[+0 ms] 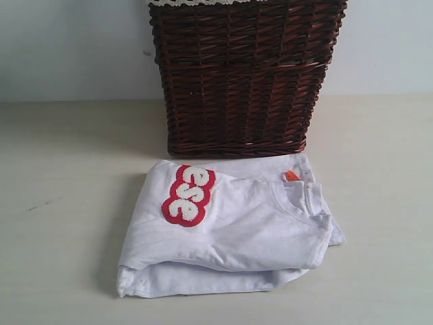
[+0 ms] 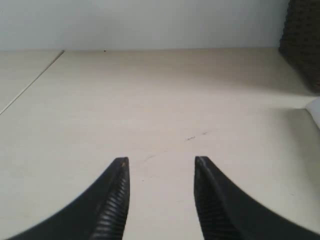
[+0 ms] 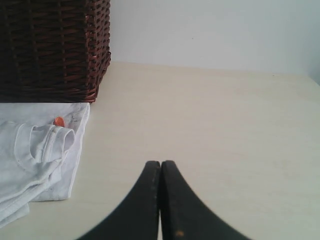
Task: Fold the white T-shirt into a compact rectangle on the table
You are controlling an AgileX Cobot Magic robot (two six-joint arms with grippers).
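White cotton T-shirt [image 1: 230, 230] folded before brown wicker basket [image 1: 243, 74]

It lies on the pale beige table [image 1: 61, 203] just in front of the basket. Left black gripper [image 2: 160, 160], off to the basket's side, stands parted and empty; right black gripper [image 3: 161, 164], off the other side, is closed on nothing.

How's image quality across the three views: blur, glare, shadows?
Exterior view: soft and slightly hazy; the white T-shirt is bright with faint fold detail and throws a diffuse shadow onto the table toward the view's left; no glare. Left wrist view: even light, left gripper pad ribbing readable. Right wrist view: right gripper edges blurred, wicker basket weave dark.
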